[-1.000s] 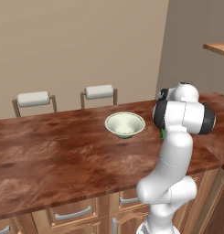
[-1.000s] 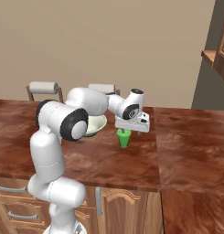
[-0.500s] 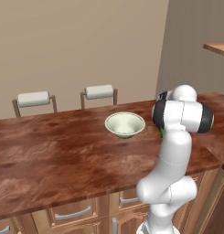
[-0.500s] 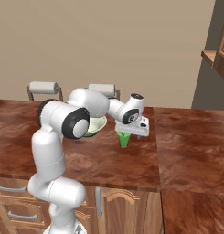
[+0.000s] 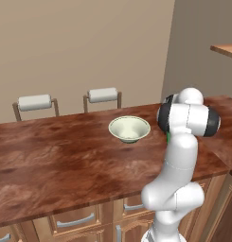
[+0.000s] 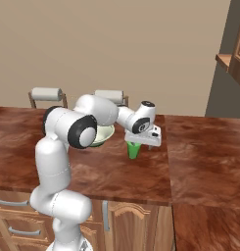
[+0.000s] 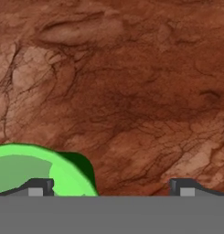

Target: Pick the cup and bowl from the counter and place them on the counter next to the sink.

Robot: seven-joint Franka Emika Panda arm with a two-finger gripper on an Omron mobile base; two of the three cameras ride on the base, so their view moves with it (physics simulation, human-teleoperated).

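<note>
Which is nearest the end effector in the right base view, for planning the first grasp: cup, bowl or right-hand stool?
1. cup, directly under the open end effector.
2. bowl, just behind the arm's elbow.
3. stool, beyond the counter.

A small bright green cup [image 6: 133,149] is seen upright on the glossy reddish-brown bench [image 5: 60,160]. A wide pale cream bowl [image 5: 129,128] with flared rim is set upright near it, further along the bench.

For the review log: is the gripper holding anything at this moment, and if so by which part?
Nothing is held. The gripper is open just above the cup, whose rim sits off toward one fingertip rather than centred between them.
</note>
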